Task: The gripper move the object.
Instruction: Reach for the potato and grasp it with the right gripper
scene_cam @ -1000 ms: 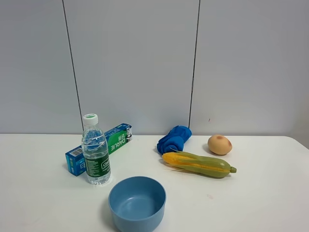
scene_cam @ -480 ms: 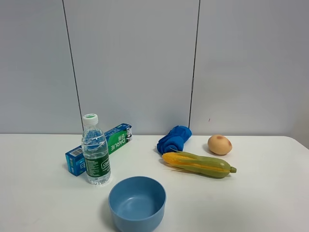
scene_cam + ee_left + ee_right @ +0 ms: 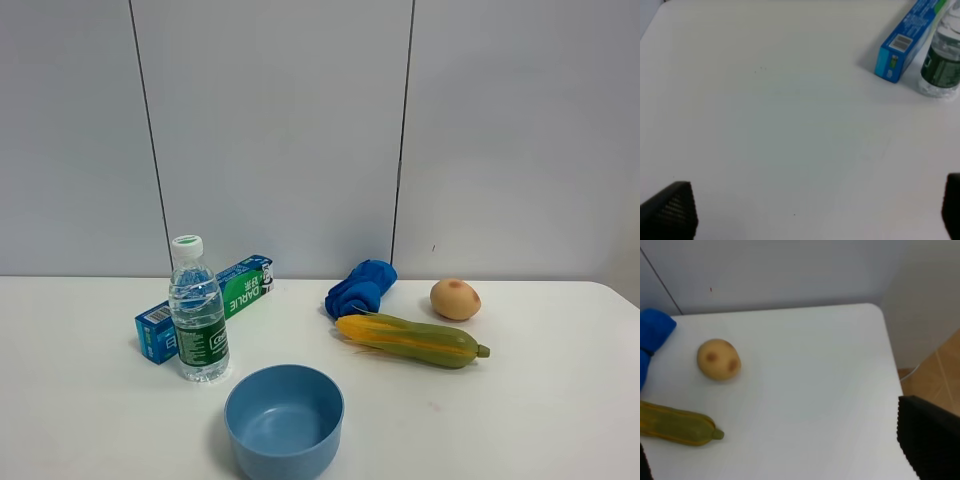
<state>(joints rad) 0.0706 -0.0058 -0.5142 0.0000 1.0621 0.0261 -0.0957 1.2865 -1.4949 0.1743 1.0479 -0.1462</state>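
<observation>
On the white table (image 3: 560, 400) stand a water bottle (image 3: 198, 312) with a green label, a blue-green toothpaste box (image 3: 215, 300) behind it, a blue bowl (image 3: 284, 420) in front, a blue cloth (image 3: 360, 286), a corn cob (image 3: 410, 340) and a potato (image 3: 455, 299). No gripper shows in the exterior high view. My left gripper (image 3: 810, 210) is open and empty over bare table, apart from the box (image 3: 907, 42) and the bottle (image 3: 942, 60). My right gripper (image 3: 785, 455) is open and empty, high above the table.
A grey panelled wall (image 3: 300, 130) stands behind the table. The table's right edge and corner (image 3: 880, 315) drop to a wooden floor (image 3: 940, 370). The blue cloth (image 3: 652, 337) lies by the back wall.
</observation>
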